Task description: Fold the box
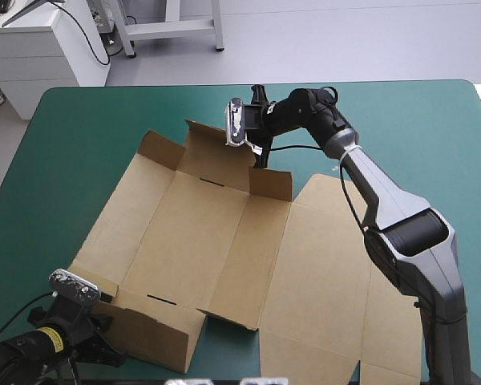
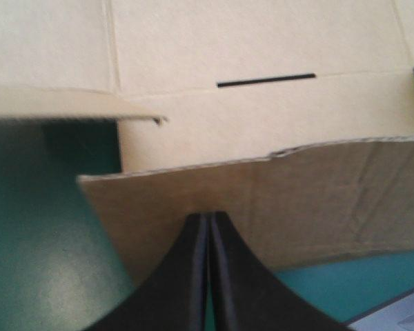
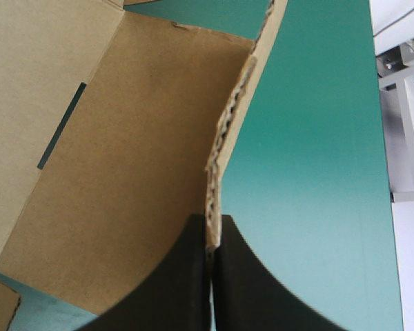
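The brown box [image 1: 224, 241] lies open in the middle of the table, its base flat. Its far wall [image 1: 224, 164] and near wall [image 1: 156, 329] stand raised. My right gripper [image 1: 261, 160] reaches over the far side and is shut on the far wall's end. In the right wrist view the board's edge [image 3: 228, 117] runs up from between the gripper [image 3: 210, 227]. At the near left corner, my left gripper [image 1: 111, 319] is shut on nothing, by the near wall. In the left wrist view that wall [image 2: 297, 200] rises just ahead of the closed gripper [image 2: 208, 219], with a slot [image 2: 265, 81] beyond it.
The wide lid panel [image 1: 337, 273] lies flat toward the table's right and near side. Small side flaps [image 1: 156, 148] stick up at the far left corner of the box. Bare teal-green cover [image 1: 88, 136] surrounds the box on the left and far sides.
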